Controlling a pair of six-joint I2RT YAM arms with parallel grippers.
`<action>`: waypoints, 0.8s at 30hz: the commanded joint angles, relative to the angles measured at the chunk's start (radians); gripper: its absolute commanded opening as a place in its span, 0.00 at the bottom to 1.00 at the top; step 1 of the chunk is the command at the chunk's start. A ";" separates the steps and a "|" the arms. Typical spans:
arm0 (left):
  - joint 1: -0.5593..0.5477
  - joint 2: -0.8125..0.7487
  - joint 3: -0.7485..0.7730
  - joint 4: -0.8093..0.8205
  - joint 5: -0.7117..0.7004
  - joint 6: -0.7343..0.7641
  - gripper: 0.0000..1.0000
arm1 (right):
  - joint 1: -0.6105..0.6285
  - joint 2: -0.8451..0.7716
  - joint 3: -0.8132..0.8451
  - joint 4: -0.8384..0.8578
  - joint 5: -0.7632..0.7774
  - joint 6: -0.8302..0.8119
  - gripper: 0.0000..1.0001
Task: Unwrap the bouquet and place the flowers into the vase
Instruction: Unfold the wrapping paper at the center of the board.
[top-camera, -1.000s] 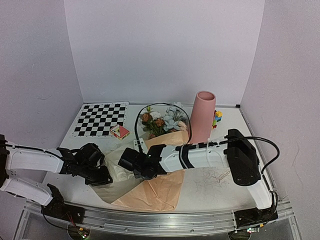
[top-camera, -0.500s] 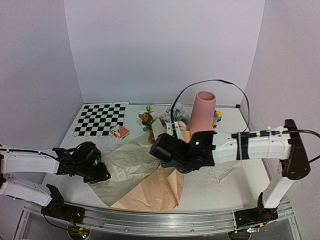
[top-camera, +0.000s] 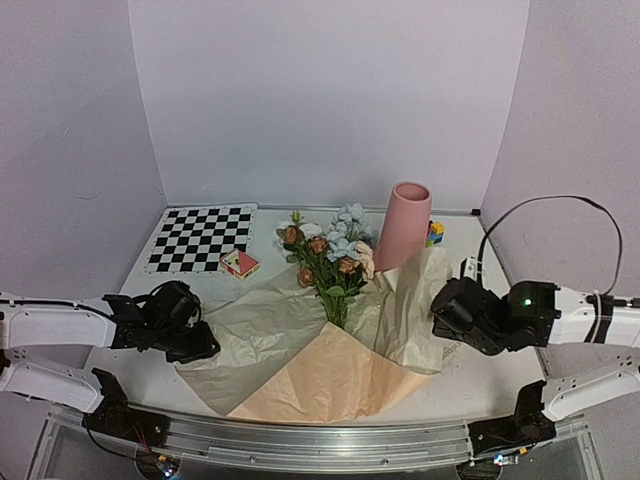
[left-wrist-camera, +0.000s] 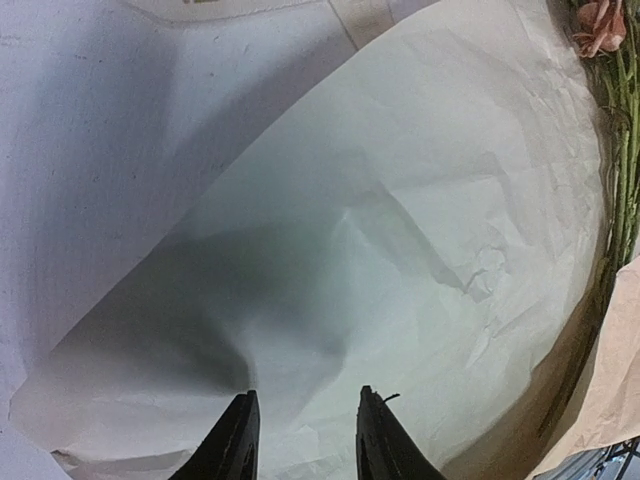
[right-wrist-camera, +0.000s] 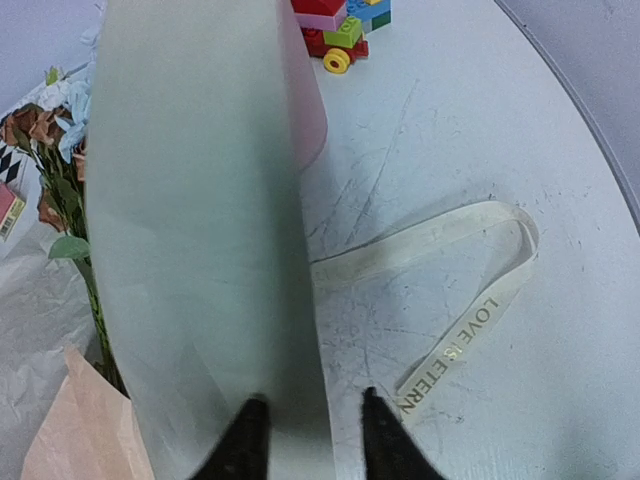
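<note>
The left end effector (left-wrist-camera: 305, 395) sits at the near left corner of the paper (top-camera: 270, 330), fingers part spread astride a ridge; whether it pinches, I cannot tell. The right end effector (right-wrist-camera: 310, 400) straddles a raised flap, its grip just as unclear. That flap is best dropped flat, clear of the ribbon (right-wrist-camera: 470, 300), with the left corner pinned. The flowers (top-camera: 330, 255) lie mid-sheet, stem ends hidden under the peach fold. The vase (top-camera: 405, 225) stands behind, its base hidden by the flap
</note>
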 joint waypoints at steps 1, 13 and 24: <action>0.000 0.000 0.080 -0.004 -0.023 0.031 0.35 | -0.005 -0.128 -0.095 -0.065 0.011 0.127 0.51; 0.000 0.072 0.270 -0.002 0.007 0.138 0.39 | -0.006 -0.192 0.126 -0.265 0.141 -0.034 0.80; -0.002 0.235 0.427 0.022 0.019 0.166 0.38 | -0.036 0.148 0.343 -0.146 -0.026 -0.404 0.66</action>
